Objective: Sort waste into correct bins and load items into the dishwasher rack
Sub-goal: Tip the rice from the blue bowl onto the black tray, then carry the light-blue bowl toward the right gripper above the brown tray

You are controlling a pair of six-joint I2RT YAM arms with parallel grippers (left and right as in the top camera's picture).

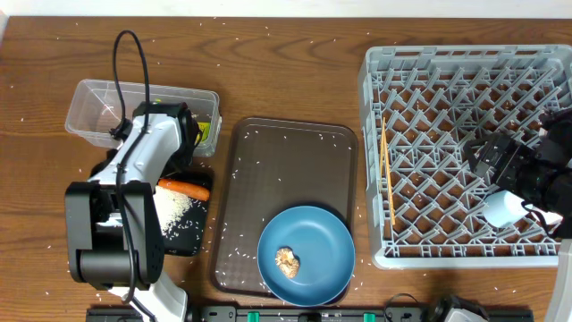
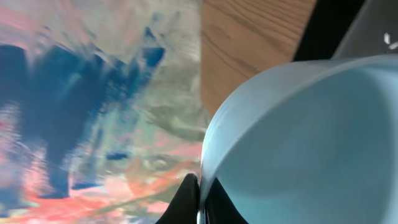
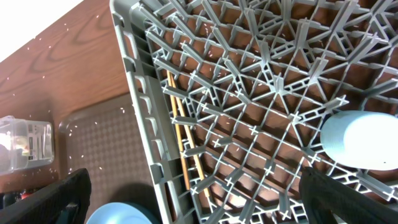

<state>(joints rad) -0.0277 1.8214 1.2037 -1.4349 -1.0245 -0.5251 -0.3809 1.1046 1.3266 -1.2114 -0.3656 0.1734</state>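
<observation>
- Starting at the far left, the clear tub sits on the worktop, with the yellow-green wrapper showing at its right end.
- The left arm reaches across that tub. Its wrist view shows the left gripper with jaws pinched onto the rim of a pale cup. The cup fills most of the right half of the frame, its mouth turned toward the camera.
- Just below the tub, the black tray carries the carrot and a white heap of rice. More grains are scattered on the black tray.
- In the centre lies the brown serving tray. The blue plate overhangs its lower right corner, and the brown food lump sits on the plate.
- On the right is the dishwasher rack, with the yellow chopsticks lying along its left side.
- The right gripper hangs over the lattice floor with its jaws spread wide and nothing between them. The light-blue cup rests in the rack just beside one finger.
</observation>
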